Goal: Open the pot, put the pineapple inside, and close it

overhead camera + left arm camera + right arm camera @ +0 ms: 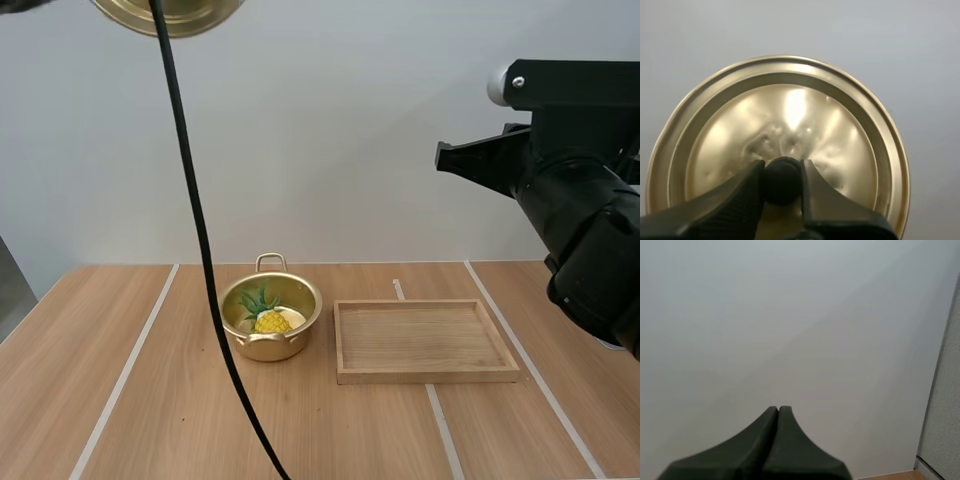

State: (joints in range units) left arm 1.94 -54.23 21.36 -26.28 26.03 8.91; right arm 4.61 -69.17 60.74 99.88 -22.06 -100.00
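Observation:
A small golden pot [270, 318] stands open on the wooden table, left of centre, with a yellow pineapple [268, 317] and its green leaves lying inside. The golden lid [170, 13] hangs high above the table at the far left. My left gripper [782, 181] is shut on the lid's black knob [782, 180], and the lid's [777, 145] shiny top faces the left wrist camera. My right gripper [778, 411] is shut on nothing, its fingers lying together and pointed at a plain wall. My right arm [570, 200] is raised at the right.
A shallow wooden tray [425, 341] lies just right of the pot, with nothing in it. White lines run across the table.

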